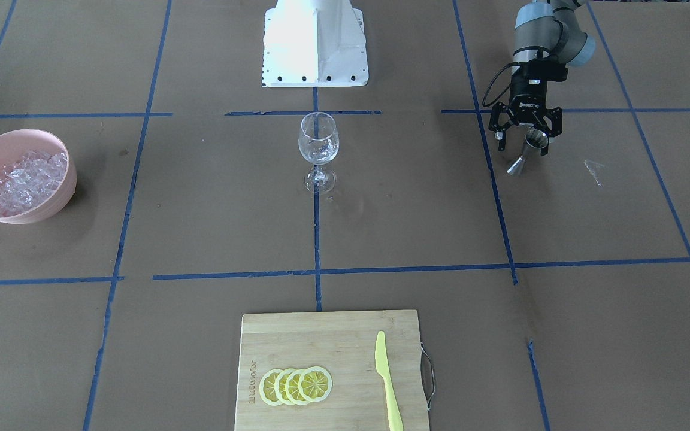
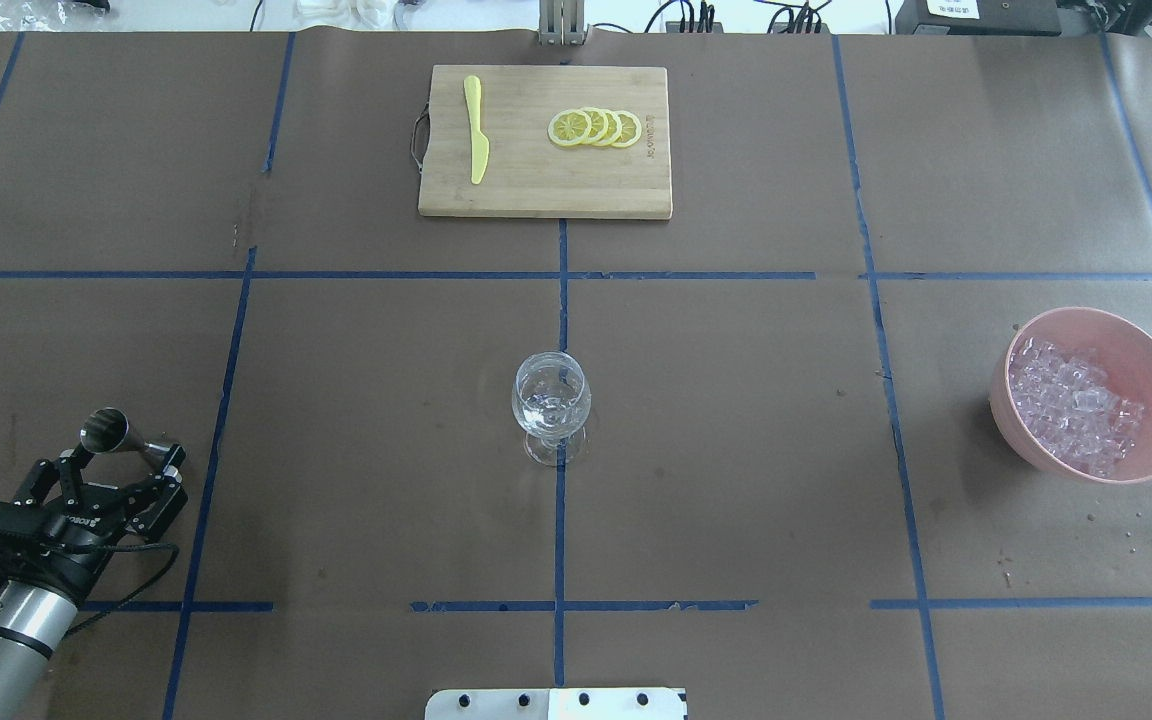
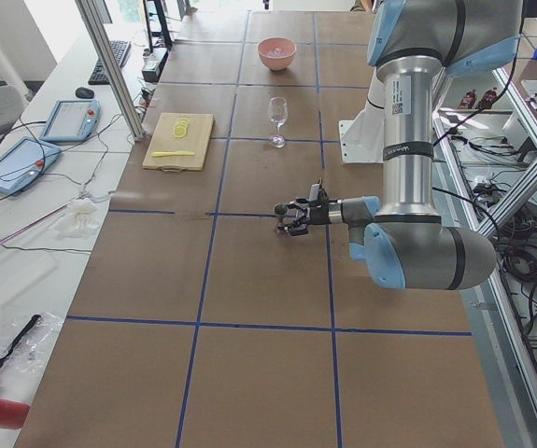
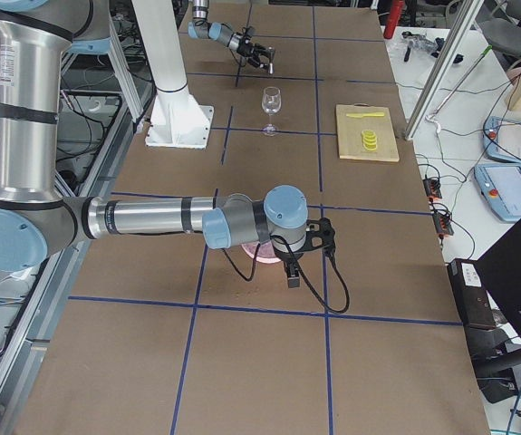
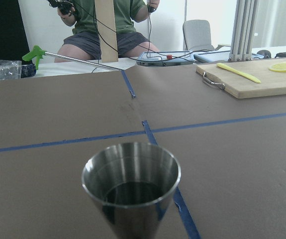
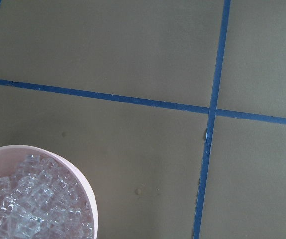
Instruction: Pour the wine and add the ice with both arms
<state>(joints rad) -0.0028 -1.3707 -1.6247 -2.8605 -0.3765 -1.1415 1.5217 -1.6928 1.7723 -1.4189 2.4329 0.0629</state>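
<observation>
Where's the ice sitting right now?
The ice is heaped in the pink bowl at the overhead view's right edge, on the robot's right side, well away from the wine glass at the table's centre.

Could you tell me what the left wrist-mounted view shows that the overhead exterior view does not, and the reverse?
Only the left wrist-mounted view looks into the metal jigger, where dark liquid sits, and catches a seated person behind the table. Only the overhead exterior view shows the left gripper around that jigger, the wine glass, and the pink bowl of ice. Both show the cutting board with the yellow knife and lemon slices.
</observation>
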